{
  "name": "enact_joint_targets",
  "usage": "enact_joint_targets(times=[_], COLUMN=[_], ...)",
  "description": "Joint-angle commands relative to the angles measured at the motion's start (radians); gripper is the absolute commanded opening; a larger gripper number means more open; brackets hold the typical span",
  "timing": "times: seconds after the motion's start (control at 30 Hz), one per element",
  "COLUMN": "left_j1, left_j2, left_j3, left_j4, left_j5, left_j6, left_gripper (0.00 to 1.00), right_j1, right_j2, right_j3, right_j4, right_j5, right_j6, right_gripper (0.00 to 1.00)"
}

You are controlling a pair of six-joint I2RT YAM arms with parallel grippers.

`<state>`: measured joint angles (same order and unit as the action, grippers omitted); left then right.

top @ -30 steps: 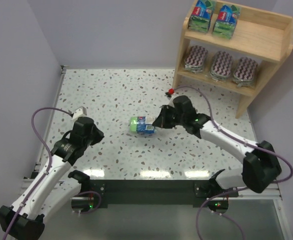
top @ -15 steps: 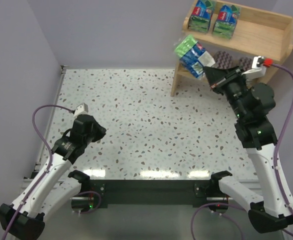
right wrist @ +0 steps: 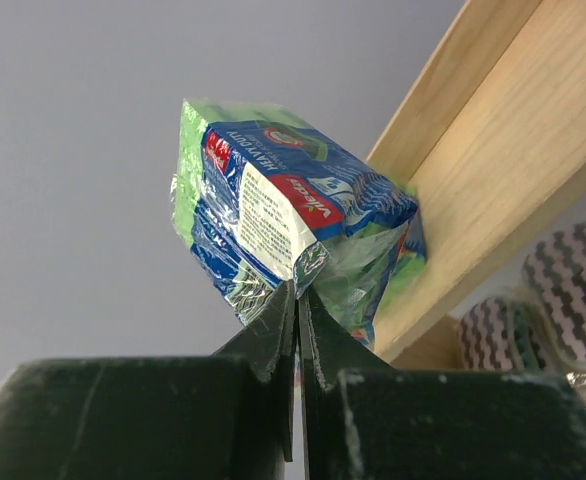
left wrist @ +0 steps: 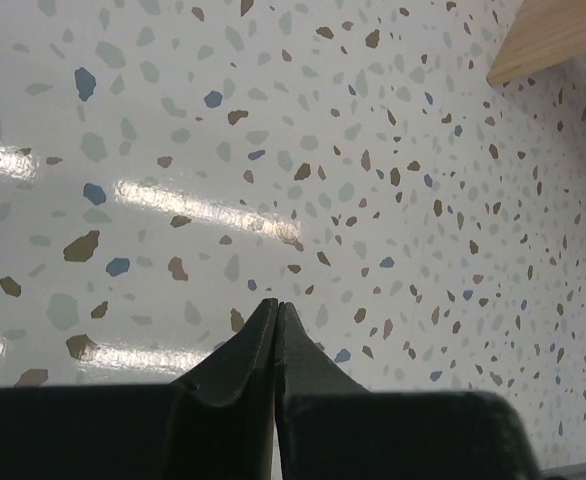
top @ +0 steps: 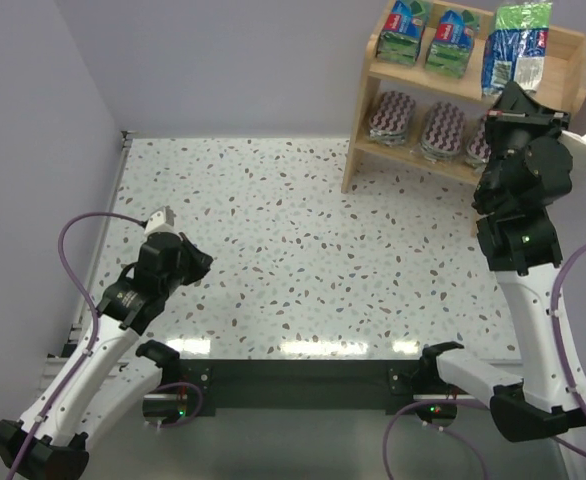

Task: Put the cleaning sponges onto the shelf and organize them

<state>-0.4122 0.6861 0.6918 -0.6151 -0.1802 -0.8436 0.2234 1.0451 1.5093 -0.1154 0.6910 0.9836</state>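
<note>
- Overhead view: the shelf [top: 357, 150] stands at the far right corner of the speckled table [top: 273, 200]. It is pale wood with two tiers and solid sides.
- The right claw [top: 510, 94] is raised at the right end of the shelf's top tier. It is pinched tight on the lower edge of a green pack [top: 516, 45], which stands upright above that tier. Whether the pack touches the wood cannot be told from here.
- Two other green packs [top: 405, 28] [top: 450, 38] sit side by side at the left end of the top tier.
- Striped oval packs [top: 393, 113] [top: 441, 127] lean in a row on the lower tier. The right arm hides most of the one furthest right.
- The left claw [top: 201, 262] hangs low over the table, well apart from the shelf, with a purple cable [top: 73, 240] looping behind it.
- Left wrist view: only here is it plain that the left claw [left wrist: 275, 312] has its black fingers pressed together with nothing between them. Below is glossy terrazzo with glare streaks, and a wooden foot of the shelf [left wrist: 563, 30] shows at the top right.
- Right wrist view: the right claw [right wrist: 295, 300] grips the crimped seam of the crinkly wrapper. The green pack [right wrist: 273, 215] carries a blue, red and white label.
- In this view the shelf's wooden edge [right wrist: 503, 150] runs just beside the pack, and zigzag-striped packs [right wrist: 568, 275] show beneath it.
</note>
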Motion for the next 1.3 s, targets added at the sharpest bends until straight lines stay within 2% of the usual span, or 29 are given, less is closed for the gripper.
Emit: enact_joint_targets(times=[0.0, 0.1, 0.2, 0.33, 0.43, 0.67, 1.0, 1.07, 1.1, 1.13, 1.17, 1.2, 1.27], left_j1=[0.007, 0.007, 0.007, 0.007, 0.007, 0.007, 0.007, 0.007, 0.007, 0.006, 0.007, 0.007, 0.007], left_j2=[-0.014, -0.028, -0.043, -0.059, -0.062, -0.060, -0.042, -0.039, -0.039, -0.039, -0.039, -0.039, -0.039], left_j3=[0.031, 0.026, 0.018, 0.008, 0.005, 0.000, -0.020, -0.020, -0.018, -0.017, -0.017, -0.017, -0.018], left_j4=[0.023, 0.014, 0.008, 0.003, 0.003, 0.012, 0.028, 0.031, 0.031, 0.029, 0.034, 0.035, 0.040], left_j5=[0.024, 0.025, 0.030, 0.033, 0.033, 0.030, 0.031, 0.031, 0.033, 0.033, 0.038, 0.039, 0.044], left_j6=[0.031, 0.032, 0.029, 0.026, 0.021, 0.008, 0.008, 0.006, 0.003, 0.003, 0.003, 0.003, 0.005], left_gripper=[0.04, 0.04, 0.05, 0.07, 0.08, 0.09, 0.11, 0.13, 0.15, 0.17, 0.25, 0.28, 0.41], right_j1=[-0.016, -0.045, -0.108, -0.287, -0.376, -0.447, -0.452, -0.450, -0.452, -0.452, -0.450, -0.452, -0.452], right_j2=[0.042, 0.090, 0.142, 0.231, 0.297, 0.358, 0.395, 0.394, 0.394, 0.389, 0.383, 0.366, 0.346], right_j3=[0.037, 0.087, 0.123, 0.209, 0.230, 0.239, 0.278, 0.273, 0.267, 0.261, 0.255, 0.241, 0.226], right_j4=[0.105, 0.060, 0.001, -0.122, -0.174, -0.168, -0.184, -0.168, -0.162, -0.155, -0.133, -0.124, -0.077], right_j5=[0.223, 0.280, 0.251, 0.066, -0.115, -0.300, -0.309, -0.320, -0.323, -0.329, -0.334, -0.337, -0.343], right_j6=[0.021, 0.058, 0.121, 0.278, 0.360, 0.414, 0.426, 0.423, 0.420, 0.411, 0.402, 0.392, 0.356], right_gripper=[0.00, 0.00, 0.00, 0.00, 0.00, 0.00, 0.00, 0.08, 0.23, 0.30, 0.35, 0.45, 0.54])
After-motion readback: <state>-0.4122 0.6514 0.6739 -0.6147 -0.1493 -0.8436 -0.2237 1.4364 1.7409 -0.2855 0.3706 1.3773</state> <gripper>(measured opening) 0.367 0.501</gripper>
